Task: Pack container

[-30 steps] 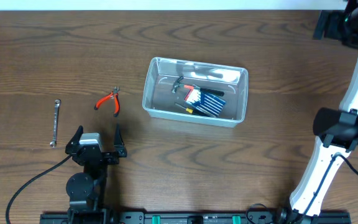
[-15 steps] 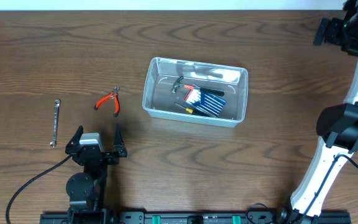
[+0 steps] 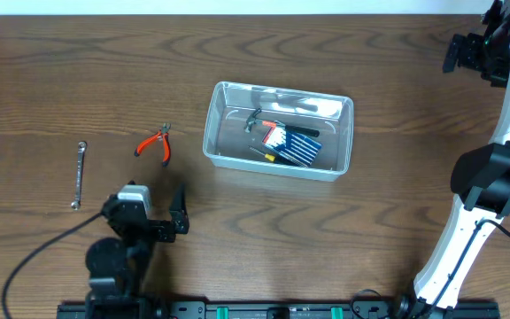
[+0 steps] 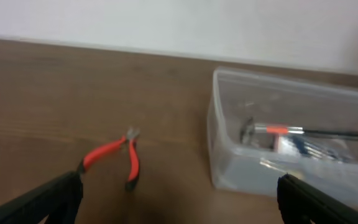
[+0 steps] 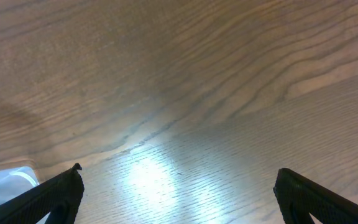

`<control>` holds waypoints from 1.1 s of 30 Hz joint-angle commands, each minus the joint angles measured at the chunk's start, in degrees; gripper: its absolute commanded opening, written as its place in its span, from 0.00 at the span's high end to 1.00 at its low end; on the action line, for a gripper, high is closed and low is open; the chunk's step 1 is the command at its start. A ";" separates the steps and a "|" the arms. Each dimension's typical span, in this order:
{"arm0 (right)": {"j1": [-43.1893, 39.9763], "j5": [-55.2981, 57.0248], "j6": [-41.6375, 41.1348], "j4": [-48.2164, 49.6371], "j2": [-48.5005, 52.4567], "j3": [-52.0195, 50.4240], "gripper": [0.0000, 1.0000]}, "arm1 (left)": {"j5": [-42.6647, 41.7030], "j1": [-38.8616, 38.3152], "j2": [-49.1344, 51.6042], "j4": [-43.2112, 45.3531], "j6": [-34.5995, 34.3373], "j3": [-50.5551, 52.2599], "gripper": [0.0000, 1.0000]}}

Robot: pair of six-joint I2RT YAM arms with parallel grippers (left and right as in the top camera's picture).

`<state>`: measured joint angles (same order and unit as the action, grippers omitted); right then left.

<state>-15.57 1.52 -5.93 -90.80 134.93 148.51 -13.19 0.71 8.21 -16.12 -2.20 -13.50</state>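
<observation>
Two arms in play, and we start with the left one: it sits low at the near edge of the table [image 3: 370,239], its wrist twisted a little so the left gripper [image 3: 144,211] looks out over the wood. Its fingers stand wide apart and we see nothing between them, nothing touched. From its own camera we look straight at the orange-handled pliers [image 4: 114,163] just ahead, with the container [image 3: 209,133] farther off to the right.

Over to the right arm, and it is stretched long up the right side of the table, elbow bent midway, with the right gripper [image 3: 460,53] out by the far right corner. We see both its fingers spread fully, framing bare wood grain and a patch of glare. It grips nothing.

We find the container in the middle of the table, well apart from both grippers, with a hammer [image 3: 255,120] and a blue case [image 3: 292,146] lying inside it. Left of it lie the pliers, and farther left a wrench [image 3: 78,175].
</observation>
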 commanded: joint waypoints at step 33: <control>-0.20 0.59 -0.87 0.07 -0.90 -0.17 0.01 | 2.40 4.42 89.90 -48.65 7.80 -78.60 0.02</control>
<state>-15.57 1.54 -5.93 -90.76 134.93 148.42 -5.76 5.19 96.42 -63.11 3.27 -90.72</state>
